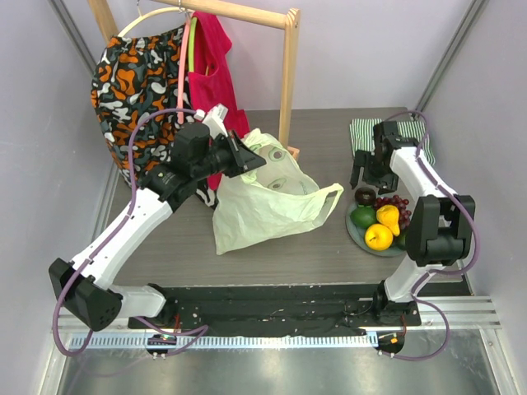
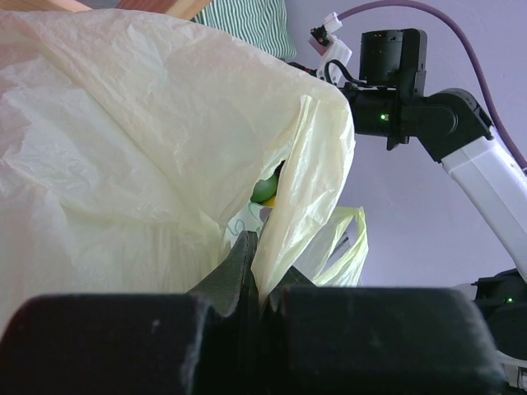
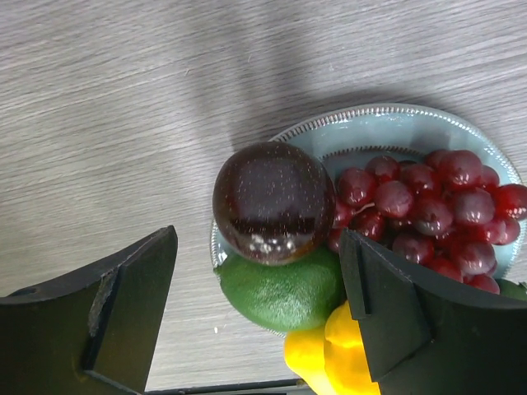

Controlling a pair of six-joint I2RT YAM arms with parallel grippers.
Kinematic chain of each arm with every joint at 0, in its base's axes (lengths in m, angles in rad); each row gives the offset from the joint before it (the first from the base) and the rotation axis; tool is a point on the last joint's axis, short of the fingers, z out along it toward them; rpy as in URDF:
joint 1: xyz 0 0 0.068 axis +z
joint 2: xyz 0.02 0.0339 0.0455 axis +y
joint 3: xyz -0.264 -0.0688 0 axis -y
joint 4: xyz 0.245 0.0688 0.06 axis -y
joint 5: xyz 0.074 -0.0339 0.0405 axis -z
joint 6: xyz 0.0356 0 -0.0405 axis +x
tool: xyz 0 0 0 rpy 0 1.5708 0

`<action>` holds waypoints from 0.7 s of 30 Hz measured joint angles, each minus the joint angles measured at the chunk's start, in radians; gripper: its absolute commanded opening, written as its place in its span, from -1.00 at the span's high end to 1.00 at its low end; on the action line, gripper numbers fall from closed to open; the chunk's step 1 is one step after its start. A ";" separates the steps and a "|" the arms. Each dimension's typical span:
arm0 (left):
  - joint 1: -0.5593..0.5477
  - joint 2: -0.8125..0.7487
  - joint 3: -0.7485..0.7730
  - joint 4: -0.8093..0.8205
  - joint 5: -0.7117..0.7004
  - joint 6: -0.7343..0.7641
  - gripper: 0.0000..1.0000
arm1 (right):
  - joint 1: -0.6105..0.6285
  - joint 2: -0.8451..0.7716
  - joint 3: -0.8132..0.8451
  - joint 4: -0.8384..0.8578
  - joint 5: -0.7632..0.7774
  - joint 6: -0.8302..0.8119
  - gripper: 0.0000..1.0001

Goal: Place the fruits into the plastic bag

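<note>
As the left hand point(image 2: 255, 263) pinched the flimsy pale-green plastic bag point(image 2: 148, 148), the spread right hand point(image 3: 259, 247) flanked a glossy, probably slippery dark-red plum point(image 3: 273, 202).

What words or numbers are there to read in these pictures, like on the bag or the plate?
No text can be read anywhere.
Pale-green crinkly plastic bag: avocado pictures and small green lettering, too blurred to read.
Small bluish mark on the bag, in the left wrist view: too blurred to read.
Round grey plate: a dotted rim, no writing.
</note>
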 measured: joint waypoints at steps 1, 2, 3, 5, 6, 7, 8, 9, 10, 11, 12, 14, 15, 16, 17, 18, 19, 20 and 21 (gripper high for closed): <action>0.000 0.000 0.000 0.000 -0.002 0.000 1.00 | 0.000 0.007 -0.001 0.002 0.000 -0.002 -0.74; 0.000 0.000 0.000 -0.001 -0.003 0.000 1.00 | 0.000 0.013 -0.002 0.003 0.000 -0.002 -0.73; 0.000 0.000 -0.001 -0.002 -0.003 0.000 1.00 | 0.000 0.014 -0.003 0.003 0.001 -0.003 -0.73; 0.000 0.000 -0.001 -0.004 -0.003 0.000 1.00 | 0.000 0.018 -0.005 0.005 0.004 -0.003 -0.71; 0.000 0.000 -0.001 -0.004 -0.004 0.000 1.00 | 0.000 0.018 -0.006 0.007 0.005 -0.003 -0.71; 0.000 0.000 -0.001 -0.004 -0.004 0.000 1.00 | 0.000 0.019 -0.008 0.009 0.006 -0.003 -0.70; 0.000 0.000 -0.001 -0.004 -0.004 0.000 1.00 | 0.000 0.020 -0.009 0.010 0.008 -0.003 -0.70; 0.000 0.000 -0.001 -0.004 -0.005 0.000 1.00 | 0.000 0.022 -0.010 0.012 0.008 -0.003 -0.69; 0.000 0.000 -0.001 -0.004 -0.005 0.000 1.00 | 0.000 0.025 -0.011 0.014 0.010 -0.003 -0.69; 0.000 0.000 -0.001 -0.005 -0.005 0.000 1.00 | 0.000 0.029 -0.014 0.017 0.012 -0.005 -0.69; 0.000 0.000 -0.001 -0.004 -0.006 0.000 1.00 | 0.000 0.031 -0.015 0.017 0.013 -0.006 -0.68; 0.000 0.000 -0.001 -0.004 -0.006 0.000 1.00 | 0.000 0.039 -0.016 0.018 0.015 -0.006 -0.68; 0.000 0.000 -0.001 -0.005 -0.006 0.000 1.00 | 0.000 0.040 -0.017 0.018 0.016 -0.006 -0.68; 0.000 0.000 -0.001 -0.004 -0.006 0.000 1.00 | 0.000 0.045 -0.017 0.019 0.018 -0.007 -0.68; 0.000 0.000 -0.001 -0.004 -0.006 0.000 1.00 | 0.000 0.048 -0.018 0.021 0.018 -0.007 -0.67; 0.000 0.000 -0.001 -0.004 -0.006 0.000 1.00 | 0.000 0.051 -0.019 0.021 0.019 -0.008 -0.66; 0.000 0.000 -0.001 -0.004 -0.006 0.000 1.00 | 0.000 0.054 -0.019 0.022 0.019 -0.009 -0.66; 0.000 0.000 -0.001 -0.004 -0.006 0.000 1.00 | 0.000 0.060 -0.019 0.024 0.020 -0.010 -0.65; 0.000 0.000 -0.001 -0.004 -0.006 0.000 1.00 | 0.000 0.066 -0.019 0.026 0.022 -0.010 -0.65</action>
